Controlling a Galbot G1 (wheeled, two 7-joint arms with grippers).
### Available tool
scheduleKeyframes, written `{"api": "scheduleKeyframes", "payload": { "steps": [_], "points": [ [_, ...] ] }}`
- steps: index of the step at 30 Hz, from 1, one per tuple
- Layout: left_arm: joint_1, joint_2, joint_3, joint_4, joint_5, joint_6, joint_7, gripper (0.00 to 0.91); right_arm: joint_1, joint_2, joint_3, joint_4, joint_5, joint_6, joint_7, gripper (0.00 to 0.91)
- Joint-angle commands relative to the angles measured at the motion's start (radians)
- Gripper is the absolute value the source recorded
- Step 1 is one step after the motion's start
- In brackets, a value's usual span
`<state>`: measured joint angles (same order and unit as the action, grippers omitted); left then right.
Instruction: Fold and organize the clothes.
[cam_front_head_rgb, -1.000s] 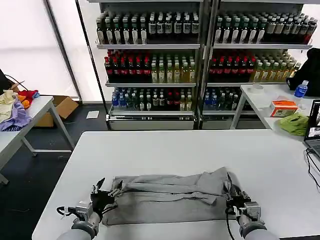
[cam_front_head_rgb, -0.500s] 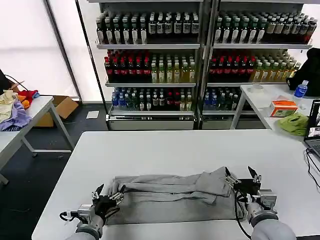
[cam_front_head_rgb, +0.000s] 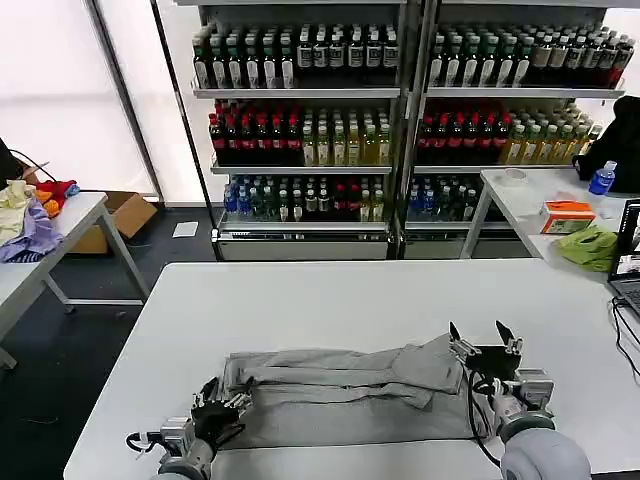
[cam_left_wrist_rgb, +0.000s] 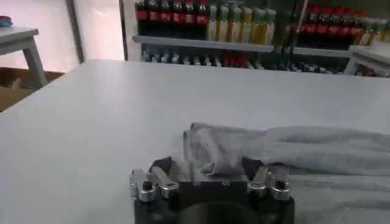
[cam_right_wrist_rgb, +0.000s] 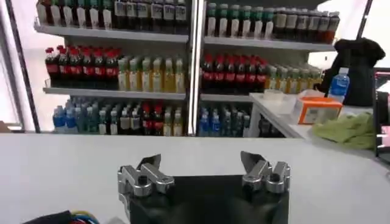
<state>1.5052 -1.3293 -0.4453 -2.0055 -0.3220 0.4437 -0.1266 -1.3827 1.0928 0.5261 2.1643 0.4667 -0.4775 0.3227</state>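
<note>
My left pincer (cam_front_head_rgb: 222, 412) and right pincer (cam_front_head_rgb: 485, 343) are both spread, holding nothing. To fold the T-shirt (cam_front_head_rgb: 345, 392) well, I should pinch both ends evenly.

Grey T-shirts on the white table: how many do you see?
1: a folded grey T-shirt near the front edge of the white table, between both tools. Others may be hidden within its folds.
</note>
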Motion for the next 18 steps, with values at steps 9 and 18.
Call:
{"api": "scheduleKeyframes", "payload": {
  "steps": [9,18],
  "points": [
    [0.004,-0.010,-0.007,0.017,0.013,-0.006,0.005,0.000,0.061,-0.025,-0.003,-0.008,0.015,-0.003,0.016,0.907],
    [-0.004,0.009,-0.062,0.014,0.034,-0.023,-0.011,0.000,0.093,-0.032,-0.026,-0.019,0.020,-0.011,0.023,0.907]
  ]
}}
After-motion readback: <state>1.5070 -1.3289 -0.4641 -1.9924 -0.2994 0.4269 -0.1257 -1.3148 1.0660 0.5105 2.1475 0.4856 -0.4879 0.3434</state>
